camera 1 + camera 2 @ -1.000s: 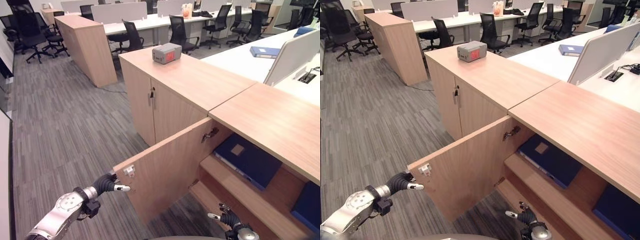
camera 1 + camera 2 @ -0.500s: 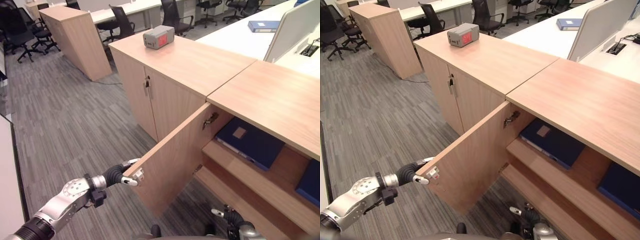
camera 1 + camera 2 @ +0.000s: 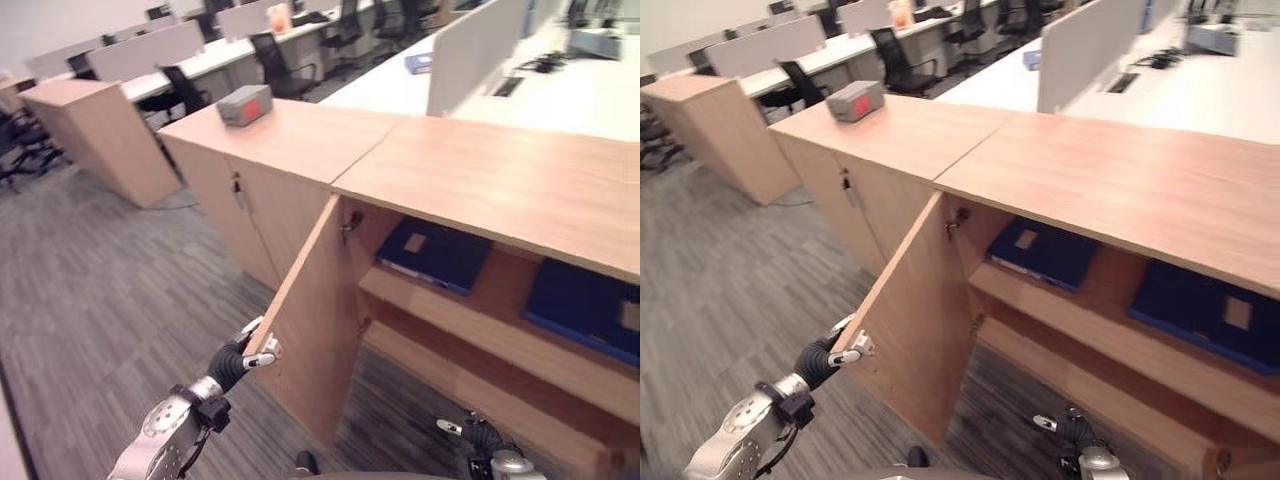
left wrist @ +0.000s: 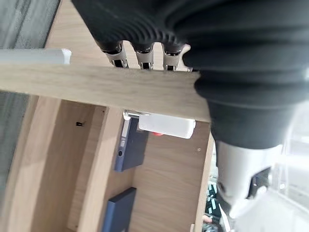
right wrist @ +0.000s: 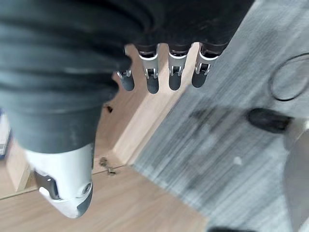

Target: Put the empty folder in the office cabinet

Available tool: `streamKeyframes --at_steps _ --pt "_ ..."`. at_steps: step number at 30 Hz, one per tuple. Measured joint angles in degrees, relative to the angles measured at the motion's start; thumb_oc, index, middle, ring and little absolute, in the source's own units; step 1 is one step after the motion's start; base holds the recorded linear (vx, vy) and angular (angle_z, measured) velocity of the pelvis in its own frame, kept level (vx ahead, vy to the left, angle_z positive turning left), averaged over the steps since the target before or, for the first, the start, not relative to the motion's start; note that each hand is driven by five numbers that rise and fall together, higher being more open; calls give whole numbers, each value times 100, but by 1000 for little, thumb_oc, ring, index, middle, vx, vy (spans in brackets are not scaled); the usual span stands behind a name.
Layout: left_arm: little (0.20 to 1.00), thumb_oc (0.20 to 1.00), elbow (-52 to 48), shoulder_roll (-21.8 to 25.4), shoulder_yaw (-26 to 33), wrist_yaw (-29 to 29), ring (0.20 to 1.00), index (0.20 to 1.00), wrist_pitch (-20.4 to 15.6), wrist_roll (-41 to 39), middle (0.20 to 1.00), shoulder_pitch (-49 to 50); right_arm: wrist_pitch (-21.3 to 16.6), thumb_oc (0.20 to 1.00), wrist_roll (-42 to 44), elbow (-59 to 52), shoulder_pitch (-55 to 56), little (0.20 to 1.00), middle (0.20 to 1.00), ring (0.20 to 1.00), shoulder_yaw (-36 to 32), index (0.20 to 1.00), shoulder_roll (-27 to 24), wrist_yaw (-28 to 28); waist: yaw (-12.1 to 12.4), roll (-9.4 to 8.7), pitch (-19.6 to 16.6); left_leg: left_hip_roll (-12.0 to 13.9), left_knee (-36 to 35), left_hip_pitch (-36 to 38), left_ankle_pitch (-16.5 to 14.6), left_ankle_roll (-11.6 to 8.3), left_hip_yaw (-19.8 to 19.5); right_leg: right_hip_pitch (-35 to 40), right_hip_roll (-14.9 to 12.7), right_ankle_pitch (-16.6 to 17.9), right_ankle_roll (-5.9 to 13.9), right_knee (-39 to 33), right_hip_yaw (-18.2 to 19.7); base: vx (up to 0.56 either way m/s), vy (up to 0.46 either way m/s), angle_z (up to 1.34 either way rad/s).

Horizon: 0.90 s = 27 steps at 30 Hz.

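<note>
We saw the left hand (image 3: 243, 357) at the free edge of the light wooden cabinet door (image 3: 315, 320), which stood wide open; its fingers (image 4: 140, 56) reached over the edge, though we could not tell whether they gripped it. The right hand (image 5: 164, 72) hung low above the grey striped carpet (image 3: 90, 300), fingers relaxed and holding nothing. A dark blue folder (image 3: 435, 252) lay flat on the cabinet's upper shelf (image 3: 470, 320), another (image 3: 585, 305) beside it.
</note>
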Motion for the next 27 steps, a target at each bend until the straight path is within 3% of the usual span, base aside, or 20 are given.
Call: streamKeyframes --at_steps 2,3,4,5,6,8,9,10,11,12,14,15,17,20,24,27 --pt "1000 1000 120 -262 2 164 1000 1000 -64 -5 1000 -12 -14 1000 0 37 -67 1000 1000 1000 -2 1000 -43 -16 -87 154 38 -59 34 -44 -219 -301 -111 142 80 108 149 -653 153 -108 -89 -46" --pt "1000 1000 154 -406 -3 237 1000 1000 -74 -5 1000 -71 -16 1000 1 158 -176 1000 1000 1000 -21 1000 -80 -22 -84 330 74 -52 3 -93 -237 -301 -365 118 191 169 147 -482 183 -39 -121 -47" --pt "1000 1000 162 -453 -10 348 1000 1000 -61 -2 1000 -185 27 1000 2 272 -248 1000 1000 1000 -24 1000 -49 -30 -57 275 206 -111 -6 -106 -230 -313 -621 -116 241 132 87 189 215 -16 -95 -16" --pt "1000 1000 219 -405 -34 401 1000 1000 -63 -1 1000 -326 60 1000 2 315 -245 1000 1000 1000 -37 1000 35 -31 -123 124 211 -246 28 -159 -269 -365 -765 -225 224 66 -306 420 394 4 -188 -8" --pt "1000 1000 303 -572 -28 492 1000 1000 -80 -6 1000 -422 65 1000 5 454 -448 1000 1000 1000 -18 1000 59 -46 -209 -76 280 -755 407 -290 -159 -105 -2039 -478 27 26 -332 532 649 6 -144 -37" --pt "1000 1000 319 -672 -33 501 1000 1000 -135 -4 1000 -414 38 1000 2 593 -750 1000 1000 1000 38 1000 -12 -52 -141 -133 297 -1352 790 -251 -489 281 -2983 -731 15 42 -306 316 1170 32 -112 -139" --pt "1000 1000 231 -881 -80 416 1000 1000 -145 46 1000 -478 55 1000 -3 677 -1090 1000 1000 1000 -42 1000 -181 -86 29 335 435 -1275 282 244 -880 966 -3504 -861 499 102 -228 590 1487 58 -37 -187" --pt "1000 1000 201 -833 -116 333 1000 1000 -126 78 1000 -621 69 1000 -6 637 -1098 1000 1000 1000 -22 1000 -48 -71 66 210 515 -1264 187 275 -871 987 -3250 -1036 550 -132 -335 1450 1412 68 -39 -166" --pt "1000 1000 90 -736 -220 310 1000 1000 -123 109 1000 -666 66 1000 -9 629 -1074 1000 1000 1000 -28 1000 146 -32 -39 -8 521 -1299 129 375 -846 952 -3152 -987 583 -425 -346 1836 1370 37 -2 -76" --pt "1000 1000 29 -710 -304 271 1000 1000 -119 114 1000 -699 64 1000 -9 621 -1081 1000 1000 1000 -32 1000 303 -21 -54 -202 586 -1298 70 439 -792 873 -2988 -801 597 -708 -624 1572 1394 96 -1 -65" --pt "1000 1000 -32 -760 -898 63 1000 1000 59 289 1000 -825 60 1000 -37 590 -971 1000 1000 1000 -88 1000 332 -26 -318 -102 610 -1096 174 484 -711 834 -2807 -564 711 -394 -548 952 1304 134 -7 -94" --pt "1000 1000 -29 -986 -965 18 1000 1000 72 333 1000 -860 69 1000 -206 589 -684 1000 1000 1000 -83 1000 321 -25 -537 -15 505 -974 72 722 -631 805 -2533 -282 805 -103 -552 587 1385 33 -10 -91" --pt "1000 1000 35 -1183 -971 57 1000 1000 72 354 1000 -1072 74 1000 -228 573 -382 1000 1000 1000 -78 1000 236 -20 -712 -15 416 -943 28 807 -641 827 -2487 -138 814 -20 -540 342 1366 42 5 -32" --pt "1000 1000 52 -1343 -856 208 1000 1000 27 507 1000 -1484 156 1000 -284 579 -110 1000 1000 1000 -77 1000 174 -16 -781 74 290 -922 39 826 -568 771 -2416 102 813 256 -504 -127 1369 51 5 -5" --pt "1000 1000 455 -1585 -778 494 1000 1000 -87 568 1000 -1900 185 1000 -411 582 -81 1000 1000 1000 -103 1000 240 -16 -820 -11 211 -921 38 908 -570 767 -2325 513 772 637 -479 -896 1391 50 8 -7" --pt "1000 1000 873 -1637 -692 716 1000 1000 -130 770 1000 -2160 194 1000 -411 582 -37 1000 1000 1000 -240 1000 276 -14 -880 -88 134 -896 12 904 -599 727 -2303 531 793 706 -453 -1004 1401 54 26 -5"
